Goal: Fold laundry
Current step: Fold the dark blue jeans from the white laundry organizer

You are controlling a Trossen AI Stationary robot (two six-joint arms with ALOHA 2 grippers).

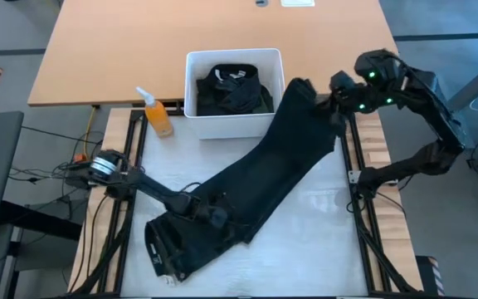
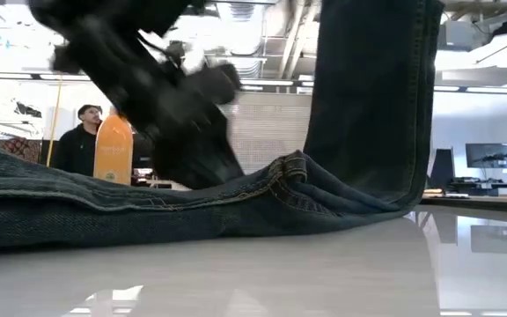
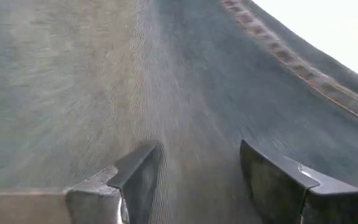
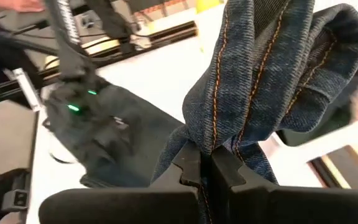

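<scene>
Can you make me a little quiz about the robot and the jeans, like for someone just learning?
1. True or false: the right pincer is shut on the jeans.
2. Which is inside the white bin? A) dark clothes B) the orange bottle C) nothing
3. Fill in: the left pincer sits over the jeans with its fingers ____.

Key:
1. True. It pinches the cloth, and one end of the jeans is lifted off the table.
2. A. Dark clothes lie in the bin; the orange bottle stands outside it, beside it.
3. Open. The denim shows between the two fingers.
</scene>
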